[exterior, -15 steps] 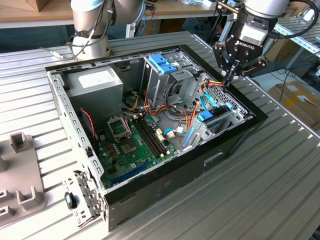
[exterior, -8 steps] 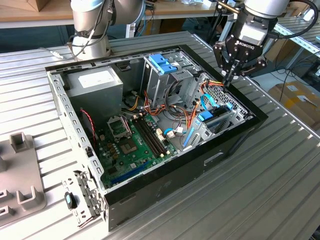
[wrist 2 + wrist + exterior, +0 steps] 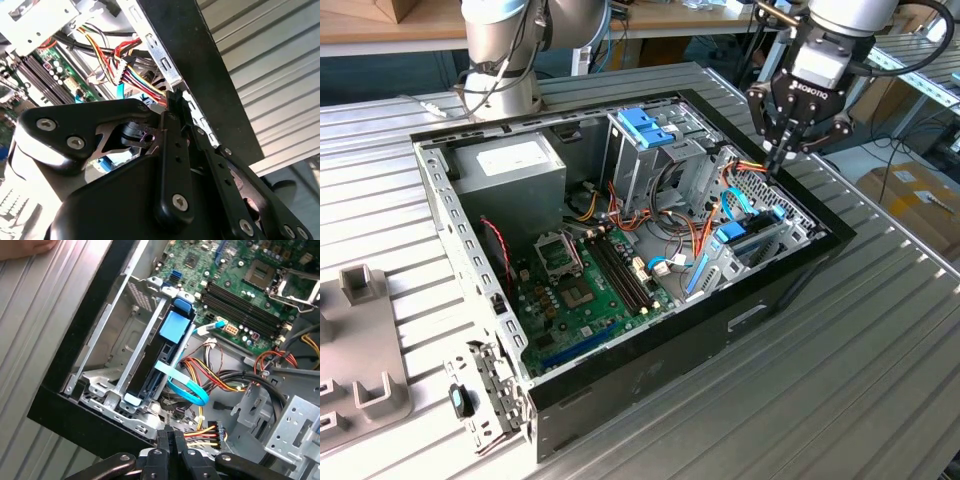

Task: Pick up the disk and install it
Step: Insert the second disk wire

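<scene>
Exterior view: I have the gripper (image 3: 778, 158) hanging over the far corner of the open computer case (image 3: 650, 385), on the exterior view's right. Its fingertips sit together, nothing between them, just above the case rim.
Exterior view, disk: I judge the blue-edged unit (image 3: 752, 232) standing on edge in the bay below the gripper to be the disk, already down in its slot. The tall drive cage with its blue bracket (image 3: 646, 127) stands well apart, mid-case.
Exterior view, case: it lies on its side with the motherboard (image 3: 590, 290) facing up, which leaves the bays open from above.
Second wrist view: my fingers (image 3: 175, 107) are pressed narrow and carry nothing. They hover beside the case wall (image 3: 200, 70) and the coloured power wires (image 3: 135, 75).
First wrist view: the disk (image 3: 165, 355) sits between the bay's metal rails (image 3: 132, 352), its light blue carrier clasping both ends. A blue data cable (image 3: 182, 387) loops beside it. The closed fingertips (image 3: 170, 437) sit near the bay's end, apart from the disk.
First wrist view, edge: a person's hand (image 3: 27, 246) rests on the table.
</scene>
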Controlling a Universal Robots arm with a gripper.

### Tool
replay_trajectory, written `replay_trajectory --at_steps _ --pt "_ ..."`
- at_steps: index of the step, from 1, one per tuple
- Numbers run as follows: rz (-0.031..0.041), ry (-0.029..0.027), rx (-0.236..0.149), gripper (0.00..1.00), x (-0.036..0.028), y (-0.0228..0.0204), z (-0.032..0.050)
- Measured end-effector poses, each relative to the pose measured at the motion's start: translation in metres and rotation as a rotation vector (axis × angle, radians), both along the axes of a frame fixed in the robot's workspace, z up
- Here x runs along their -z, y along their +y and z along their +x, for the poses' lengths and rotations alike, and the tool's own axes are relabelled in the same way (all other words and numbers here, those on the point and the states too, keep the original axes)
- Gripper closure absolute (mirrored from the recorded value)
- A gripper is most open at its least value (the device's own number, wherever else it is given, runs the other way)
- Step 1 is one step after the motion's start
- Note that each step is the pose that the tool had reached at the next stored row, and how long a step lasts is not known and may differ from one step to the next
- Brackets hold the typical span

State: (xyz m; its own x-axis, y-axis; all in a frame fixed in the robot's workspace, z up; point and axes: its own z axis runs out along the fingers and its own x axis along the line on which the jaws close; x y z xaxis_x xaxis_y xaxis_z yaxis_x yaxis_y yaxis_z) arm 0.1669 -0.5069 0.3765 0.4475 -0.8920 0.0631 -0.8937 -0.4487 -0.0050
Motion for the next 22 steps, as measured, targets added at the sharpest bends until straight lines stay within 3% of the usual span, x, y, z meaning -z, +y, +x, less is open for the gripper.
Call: replay_trajectory --at_steps 2,10,15,22 --pt "0.0 0.0 0.055 0.84 0.0 0.0 0.0" --pt "-0.0001 0.0 0.203 0.84 0.0 0.0 0.0" --pt "-0.0001 0.0 0.323 0.84 0.0 0.0 0.0" --pt "0.0 0.0 0.328 0.84 0.0 0.0 0.0"
